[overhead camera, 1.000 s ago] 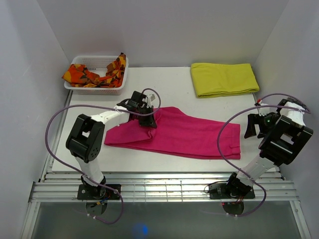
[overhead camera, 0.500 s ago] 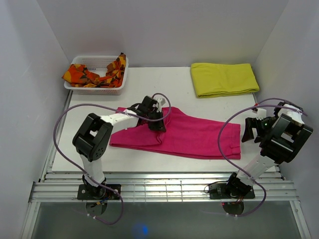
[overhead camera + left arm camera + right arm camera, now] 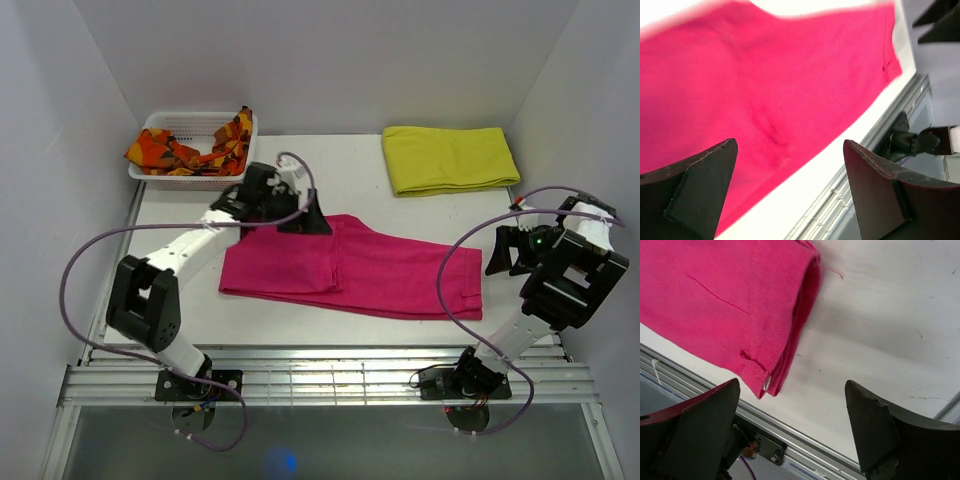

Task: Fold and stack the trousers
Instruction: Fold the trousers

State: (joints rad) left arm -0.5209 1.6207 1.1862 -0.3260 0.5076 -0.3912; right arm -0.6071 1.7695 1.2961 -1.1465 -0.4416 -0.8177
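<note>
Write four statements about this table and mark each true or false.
The magenta-pink soft fabric trousers lie on the white table. True.
The left gripper is shut on the trousers. False: its jaws stand open over them.
The folded plain yellow cloth sits in the white plastic basket. False: it lies on the table; the basket holds an orange-and-red patterned cloth.
The right gripper is open beside the trousers' right end. True.
</note>
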